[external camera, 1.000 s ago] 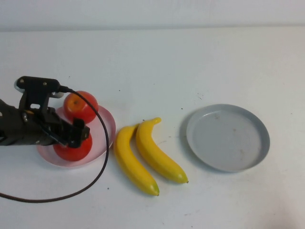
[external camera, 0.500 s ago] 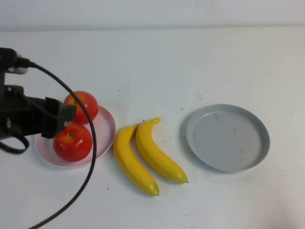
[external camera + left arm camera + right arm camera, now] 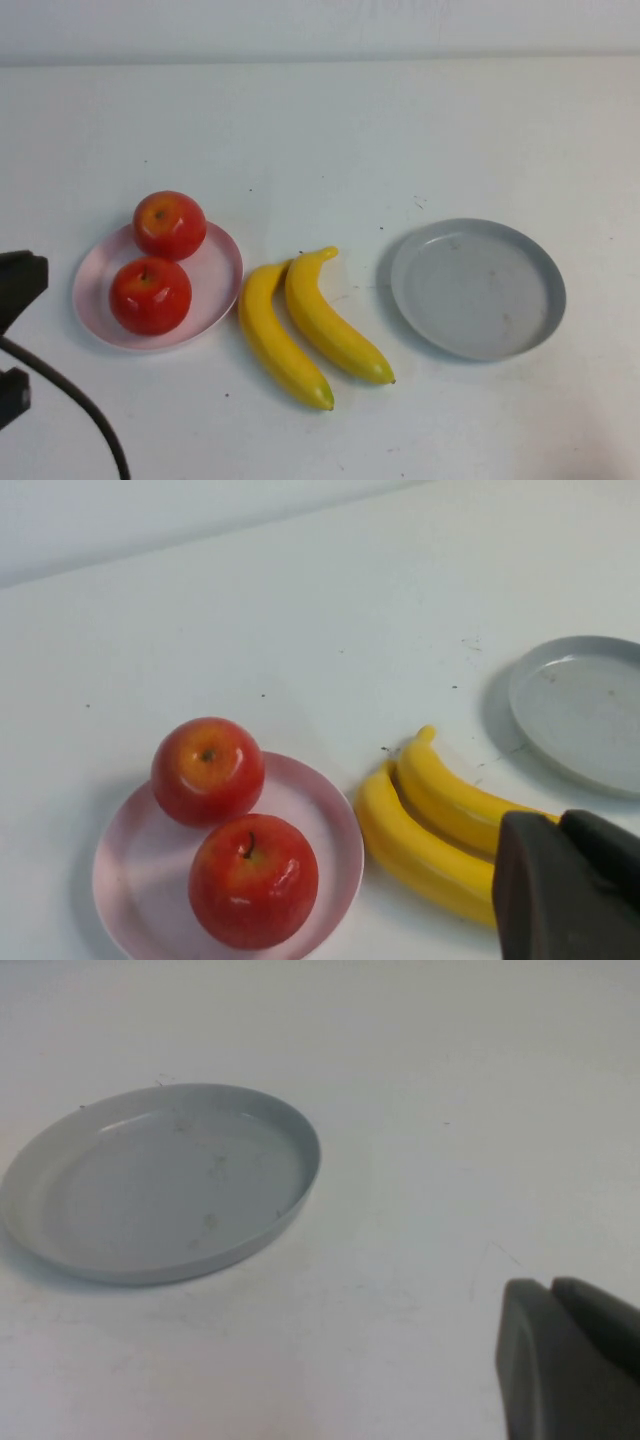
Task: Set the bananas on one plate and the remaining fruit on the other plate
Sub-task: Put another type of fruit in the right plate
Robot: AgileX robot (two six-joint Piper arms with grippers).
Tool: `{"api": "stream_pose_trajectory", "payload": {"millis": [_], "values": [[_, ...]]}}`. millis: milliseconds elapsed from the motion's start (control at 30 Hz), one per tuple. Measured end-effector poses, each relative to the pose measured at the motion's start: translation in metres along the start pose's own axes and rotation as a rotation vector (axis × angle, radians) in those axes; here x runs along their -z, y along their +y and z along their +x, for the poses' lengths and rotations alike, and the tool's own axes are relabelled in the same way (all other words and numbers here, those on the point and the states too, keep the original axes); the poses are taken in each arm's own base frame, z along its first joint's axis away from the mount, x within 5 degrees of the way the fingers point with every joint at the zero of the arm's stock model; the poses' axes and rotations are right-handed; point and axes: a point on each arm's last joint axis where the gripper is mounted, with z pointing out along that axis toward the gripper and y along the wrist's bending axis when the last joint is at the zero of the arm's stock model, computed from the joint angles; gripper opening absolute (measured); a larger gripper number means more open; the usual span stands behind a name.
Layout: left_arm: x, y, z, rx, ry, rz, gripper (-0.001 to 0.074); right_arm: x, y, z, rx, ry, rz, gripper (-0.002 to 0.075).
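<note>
Apples [image 3: 160,262] on pink plate [image 3: 222,262]; bananas [image 3: 310,325] touching, off grey plate [image 3: 478,288] (bare). Left gripper [image 3: 568,890], right gripper [image 3: 565,1360]: both clenched, empty. Risk: grabbing one banana nudges other, rolls away.

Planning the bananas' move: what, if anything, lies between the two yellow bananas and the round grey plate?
Nothing visible: only bare white table separates the two yellow bananas from the empty round grey plate. The left gripper is back at the table's left edge; the right gripper is beside the plate.
</note>
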Motion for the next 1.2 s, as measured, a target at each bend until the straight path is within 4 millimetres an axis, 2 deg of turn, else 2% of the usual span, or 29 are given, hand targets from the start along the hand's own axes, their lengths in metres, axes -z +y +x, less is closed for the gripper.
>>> {"api": "stream_pose_trajectory", "payload": {"millis": [200, 400, 500, 633, 833, 1000, 1200], "values": [[0.011, -0.006, 0.006, -0.015, 0.004, 0.016, 0.0003, 0.0, 0.0, 0.0, 0.0, 0.0, 0.0, -0.0017], [0.016, -0.002, 0.024, -0.019, -0.114, -0.084, 0.0002, 0.0, 0.0, 0.0, 0.0, 0.0, 0.0, -0.0017], [0.022, 0.005, 0.048, -0.009, -0.198, -0.22, 0.0002, 0.0, 0.0, 0.0, 0.0, 0.0, 0.0, -0.0017], [0.028, 0.011, 0.094, 0.025, -0.302, -0.407, 0.0002, 0.0, 0.0, 0.0, 0.0, 0.0, 0.0, -0.0017], [0.014, 0.011, 0.146, 0.037, -0.299, -0.46, 0.0002, 0.0, 0.0, 0.0, 0.0, 0.0, 0.0, -0.0017], [-0.002, 0.012, 0.175, 0.051, -0.218, -0.451, 0.0002, 0.0, 0.0, 0.0, 0.0, 0.0, 0.0, -0.0017], [-0.011, 0.012, 0.193, 0.079, -0.153, -0.443, 0.0002, 0.0, 0.0, 0.0, 0.0, 0.0, 0.0, -0.0017]]}}
